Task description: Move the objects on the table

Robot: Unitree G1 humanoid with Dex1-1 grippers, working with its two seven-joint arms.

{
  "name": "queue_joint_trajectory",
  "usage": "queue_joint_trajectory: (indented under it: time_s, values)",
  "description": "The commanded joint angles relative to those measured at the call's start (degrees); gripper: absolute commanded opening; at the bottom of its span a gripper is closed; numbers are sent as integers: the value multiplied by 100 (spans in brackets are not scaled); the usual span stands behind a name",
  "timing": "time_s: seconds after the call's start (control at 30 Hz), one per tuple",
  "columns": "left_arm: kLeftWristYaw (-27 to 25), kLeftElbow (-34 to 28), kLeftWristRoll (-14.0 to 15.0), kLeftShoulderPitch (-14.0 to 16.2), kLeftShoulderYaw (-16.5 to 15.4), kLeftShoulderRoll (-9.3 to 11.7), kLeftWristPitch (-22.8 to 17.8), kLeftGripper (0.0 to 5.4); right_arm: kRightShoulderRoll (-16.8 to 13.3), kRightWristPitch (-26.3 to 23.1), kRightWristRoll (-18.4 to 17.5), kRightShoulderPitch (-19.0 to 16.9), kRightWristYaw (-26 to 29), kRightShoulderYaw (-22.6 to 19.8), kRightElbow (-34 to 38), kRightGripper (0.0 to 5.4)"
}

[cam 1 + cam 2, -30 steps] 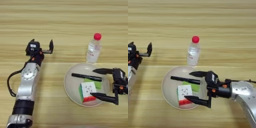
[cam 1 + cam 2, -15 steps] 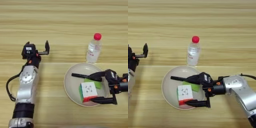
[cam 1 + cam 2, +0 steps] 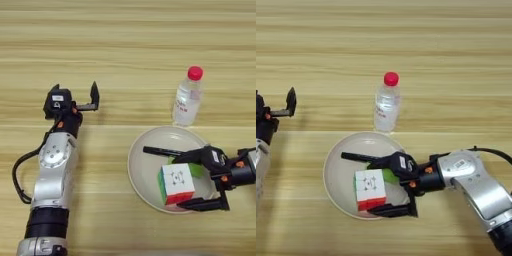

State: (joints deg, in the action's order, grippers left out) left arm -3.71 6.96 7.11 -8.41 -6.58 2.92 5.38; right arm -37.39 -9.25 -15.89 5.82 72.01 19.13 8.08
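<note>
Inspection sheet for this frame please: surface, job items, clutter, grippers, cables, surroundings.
Surface: wooden table, light brown with horizontal grain.
Job's things: puzzle cube on the plate, white face up; clear bottle with red cap upright on the table just beyond the plate.
Clutter: black pen lying in the plate; green block partly hidden behind the cube.
Grippers: right gripper open, fingers on either side of the cube over the plate; left gripper open above bare table, holding nothing.
Cables: black cable looping beside the left arm; another at the right arm.
Surroundings: nothing seen.
</note>
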Motion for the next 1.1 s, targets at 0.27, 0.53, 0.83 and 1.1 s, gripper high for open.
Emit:
queue_joint_trajectory:
  time_s: [0.27,0.53,0.83,1.1]
  values:
    - [112,9,-412,228,146,52,322,540,71,100,26,77,-46,20,31,350]
    - [149,36,-591,303,215,68,415,540,145,35,-141,93,-107,-125,220,332]
    - [138,-84,-586,393,263,84,389,540,69,-176,-397,186,-63,-396,387,332]
    - [-172,-432,-390,128,245,291,226,540,-11,-350,-632,288,-67,-721,424,332]
